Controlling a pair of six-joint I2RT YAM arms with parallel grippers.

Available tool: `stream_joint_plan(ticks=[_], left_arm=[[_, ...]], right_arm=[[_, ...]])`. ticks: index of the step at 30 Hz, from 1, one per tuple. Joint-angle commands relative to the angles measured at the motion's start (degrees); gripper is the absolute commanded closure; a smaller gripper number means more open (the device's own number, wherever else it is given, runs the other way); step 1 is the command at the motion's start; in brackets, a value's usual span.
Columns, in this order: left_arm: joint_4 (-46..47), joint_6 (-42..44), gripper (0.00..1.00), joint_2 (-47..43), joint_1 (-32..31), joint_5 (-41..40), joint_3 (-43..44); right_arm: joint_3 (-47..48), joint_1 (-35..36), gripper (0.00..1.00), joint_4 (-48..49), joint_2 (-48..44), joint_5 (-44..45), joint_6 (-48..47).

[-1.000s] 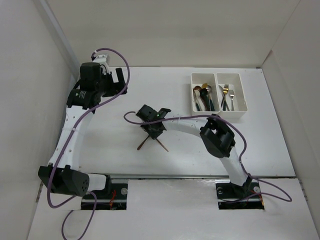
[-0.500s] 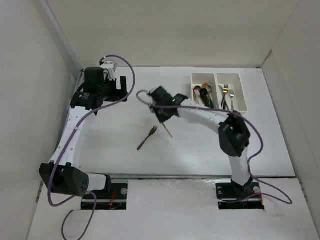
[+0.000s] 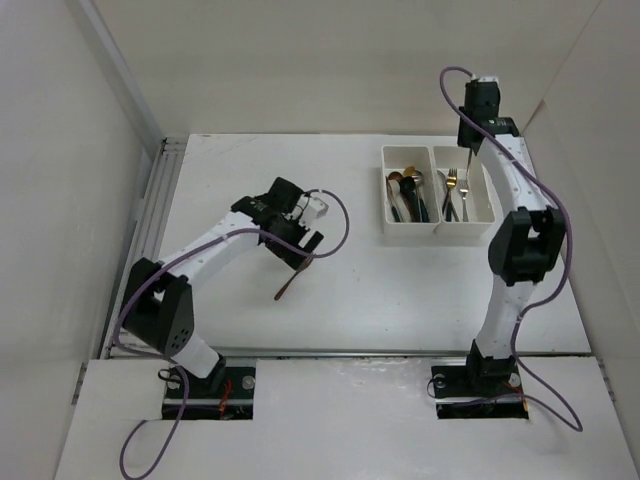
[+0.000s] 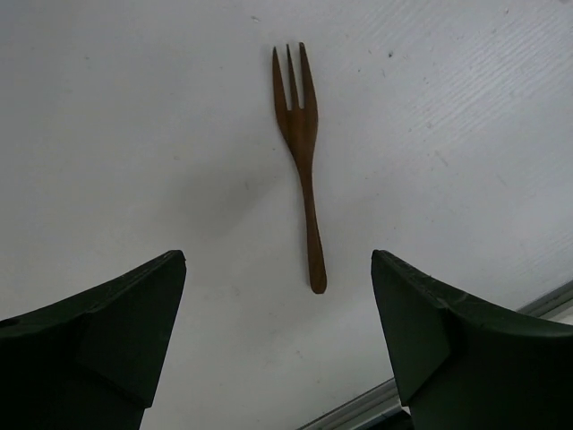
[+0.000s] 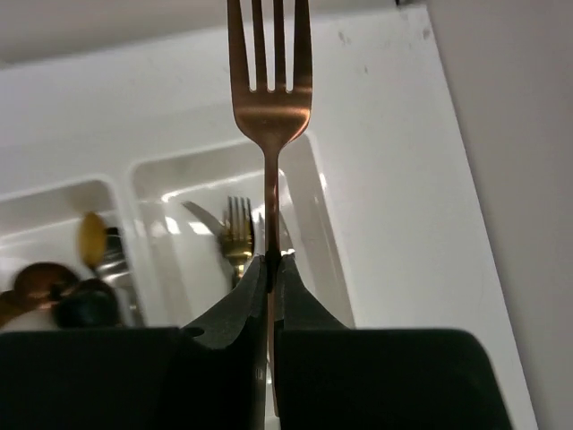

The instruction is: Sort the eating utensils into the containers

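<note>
step: fork drop-off | right claw [image 5: 269, 269] pinched tight on slim copper metal fork [image 5: 269, 107] above far end of white rectangular plastic twin bins [image 3: 437, 232] | left claw [image 4: 277, 260] gaped wide, empty, over brown wooden fork [image 4: 303, 152] on worktop [image 4: 134, 134], well left of bins | next: probably lower, release into right compartment

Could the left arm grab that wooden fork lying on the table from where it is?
Probably yes. The left gripper hangs open directly above the wooden fork, which lies flat on the table with nothing beside or covering it.
</note>
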Motion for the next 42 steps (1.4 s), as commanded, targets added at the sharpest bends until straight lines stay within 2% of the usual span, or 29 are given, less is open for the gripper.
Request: stream_joint_plan(ticks=[1,6,8,11,12,13,18,22,27,28,31,35,39,41,42], left_arm=[[-0.6,2.6,0.18,2.2,-1.9,-0.3,-0.5],[1.2,2.6,0.19,6.4,-4.4,0.2,-0.5],[1.2,2.6,0.22,6.9,-5.0,0.2,-1.3],[2.3,3.1,0.26,8.5,-5.5,0.1,-3.9],[2.8,3.1,0.29,9.2,-6.1,-0.8,-4.6],[4.2,3.1,0.31,9.2,-6.1,-1.7,-5.3],[5.0,4.5,0.34,10.5,-6.1,-3.9,-7.8],[4.5,4.5,0.39,12.5,-6.1,-3.9,-7.8],[5.6,4.0,0.62,15.9,-6.1,-3.9,-6.8],[5.6,4.0,0.74,16.7,-6.1,-3.9,-6.8],[6.6,4.0,0.98,17.2,-6.1,-3.9,-7.5],[7.3,2.1,1.0,17.2,-6.1,-3.4,-7.5],[4.4,-0.7,1.0,15.0,-1.4,1.0,-1.6],[3.8,-2.3,1.0,13.0,1.5,3.5,2.2],[3.8,-3.4,1.0,10.5,4.8,5.0,6.4]], right_arm=[[1.0,-0.1,1.0,-2.0,6.1,0.9,-2.0],[0.4,-2.2,1.0,-0.2,11.8,0.4,-2.0],[0.4,-2.7,0.99,-0.9,12.3,-0.4,-2.0],[-1.0,-2.7,0.87,-0.9,13.0,-1.0,-2.0],[-1.0,-2.7,0.72,-1.4,13.0,-1.7,-2.0],[-1.0,-2.7,0.67,-2.1,13.0,-1.7,-2.0],[-1.0,-2.7,0.59,-2.6,10.0,-2.8,-1.5],[-3.6,-2.2,0.59,-1.2,5.6,-2.8,-1.5],[-8.1,-0.1,0.59,1.5,-1.1,-0.1,-1.5],[-9.3,0.5,0.59,1.5,-2.0,-0.1,-1.5],[-10.4,0.5,0.59,2.7,-5.5,-0.8,-1.5],[-12.6,2.1,0.59,3.2,-9.9,-0.7,-1.5],[-14.2,6.4,0.52,3.7,-14.0,2.0,-2.7],[-14.8,8.6,0.41,3.7,-16.8,2.5,-3.3],[-14.8,9.7,0.37,4.2,-17.9,-0.9,-3.3]])
